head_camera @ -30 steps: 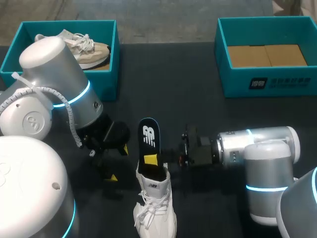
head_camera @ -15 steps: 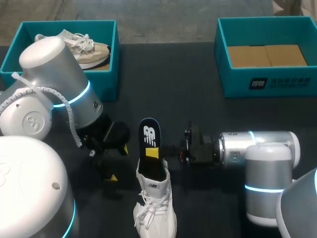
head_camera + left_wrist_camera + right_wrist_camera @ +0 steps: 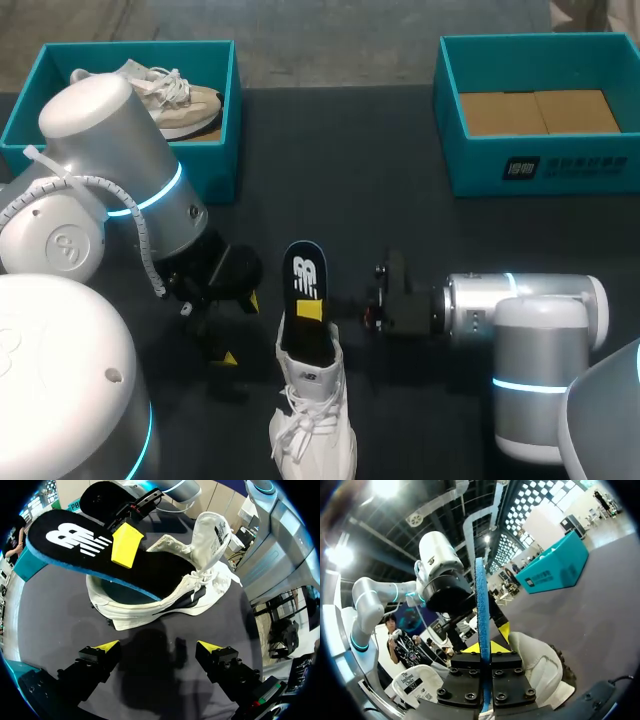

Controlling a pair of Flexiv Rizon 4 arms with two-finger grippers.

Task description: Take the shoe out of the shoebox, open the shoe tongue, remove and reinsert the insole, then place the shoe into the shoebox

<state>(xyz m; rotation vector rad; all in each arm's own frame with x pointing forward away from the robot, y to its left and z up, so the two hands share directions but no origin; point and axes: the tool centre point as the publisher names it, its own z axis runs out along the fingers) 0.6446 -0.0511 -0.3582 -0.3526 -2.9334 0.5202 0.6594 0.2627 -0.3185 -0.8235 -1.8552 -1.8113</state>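
A white shoe [image 3: 312, 410] lies on the dark table, toe toward the front edge, tongue pulled open. A black insole [image 3: 304, 284] with a blue edge sticks up out of its opening, its lower end inside the shoe. My right gripper [image 3: 311, 311] is shut on the insole from the right. In the right wrist view the insole [image 3: 481, 605] stands edge-on between the closed fingers [image 3: 484, 649], the shoe [image 3: 540, 672] below. My left gripper [image 3: 241, 328] stands open left of the shoe; in its own view its gripper [image 3: 159, 647] is empty, with shoe [image 3: 170, 597] and insole [image 3: 70, 542] ahead.
A teal shoebox [image 3: 228, 130] at the back left holds a beige shoe [image 3: 165, 95]. A second teal box [image 3: 540, 172] with a cardboard floor stands at the back right. My left arm's big joints fill the front left corner.
My right gripper's fingers have closed on the insole, and the right arm has drawn back slightly to the right. The insole sits a touch lower. The left arm has not moved.
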